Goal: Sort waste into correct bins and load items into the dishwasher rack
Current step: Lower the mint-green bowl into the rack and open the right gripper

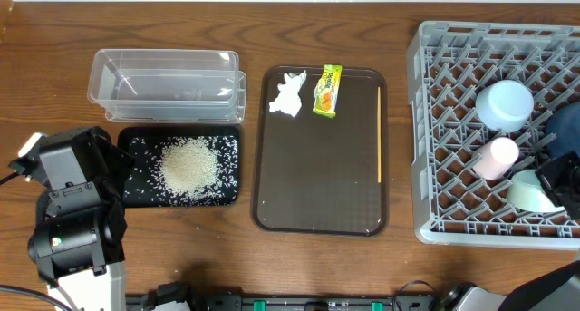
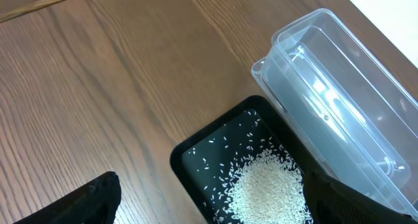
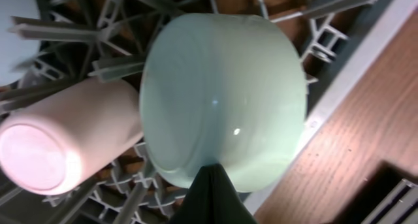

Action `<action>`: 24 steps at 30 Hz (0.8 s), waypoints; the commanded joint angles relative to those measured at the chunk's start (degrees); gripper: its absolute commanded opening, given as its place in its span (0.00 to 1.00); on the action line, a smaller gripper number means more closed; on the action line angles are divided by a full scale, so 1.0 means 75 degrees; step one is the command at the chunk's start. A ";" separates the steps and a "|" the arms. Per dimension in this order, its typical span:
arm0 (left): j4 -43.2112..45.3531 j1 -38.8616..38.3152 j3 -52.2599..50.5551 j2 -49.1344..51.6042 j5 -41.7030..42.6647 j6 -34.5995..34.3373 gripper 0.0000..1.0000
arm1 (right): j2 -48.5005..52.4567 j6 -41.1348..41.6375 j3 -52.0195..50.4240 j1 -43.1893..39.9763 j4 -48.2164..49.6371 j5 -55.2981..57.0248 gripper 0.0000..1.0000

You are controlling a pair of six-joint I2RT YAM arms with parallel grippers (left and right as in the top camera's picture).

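Note:
A heap of rice [image 1: 188, 169] lies in the black tray [image 1: 131, 191]; the clear tub [image 1: 168, 84] behind it is empty. A crumpled tissue [image 1: 288, 95] and a yellow-green wrapper [image 1: 327, 90] lie on the brown serving tray. The grey rack [image 1: 453, 121] holds a light-blue bowl [image 1: 505, 104], a pink cup [image 1: 496, 157], the mint bowl [image 1: 528, 195] and part of a dark-blue bowl [image 1: 566, 130]. My left gripper [image 2: 215, 208] is open and empty over the rice [image 2: 268, 191]. My right gripper [image 3: 212, 194] is shut and empty at the mint bowl [image 3: 222, 93], beside the pink cup [image 3: 59, 145].
The brown serving tray [image 1: 319, 193] sits between the black tray and the rack, with a thin pale stick [image 1: 379, 134] along its right side. Loose grains are scattered over the black tray [image 2: 196, 165]. The rack's wall [image 3: 339, 87] borders bare wood at the right.

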 commanded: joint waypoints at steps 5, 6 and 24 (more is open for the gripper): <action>0.0000 0.0038 0.0140 -0.0020 -0.0023 -0.0064 0.91 | -0.0020 0.0455 0.0111 -0.0353 -0.0297 0.0297 0.01; 0.0000 0.0038 0.0140 -0.0020 -0.0023 -0.0064 0.91 | -0.0067 0.0487 0.0111 -0.0391 -0.0318 0.0198 0.01; 0.0000 0.0038 0.0140 -0.0020 -0.0023 -0.0064 0.91 | -0.0134 -0.0297 0.0105 0.0012 0.1081 -0.1262 0.01</action>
